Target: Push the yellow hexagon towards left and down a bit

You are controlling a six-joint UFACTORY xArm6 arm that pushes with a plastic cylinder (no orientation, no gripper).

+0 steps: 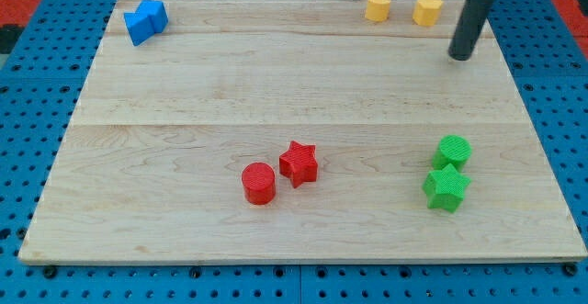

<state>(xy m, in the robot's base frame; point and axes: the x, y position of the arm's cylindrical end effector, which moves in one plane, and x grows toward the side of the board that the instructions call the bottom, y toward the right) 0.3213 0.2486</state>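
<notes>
Just left of my tip [458, 56], yellow hexagon [427, 10]

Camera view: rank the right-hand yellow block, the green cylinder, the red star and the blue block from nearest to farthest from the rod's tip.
Measured from my tip:
1. Right-hand yellow block, just to the tip's upper left at the view's top.
2. Green cylinder, below the tip on the view's right.
3. Red star, lower centre.
4. Blue block, top-left corner.
</notes>
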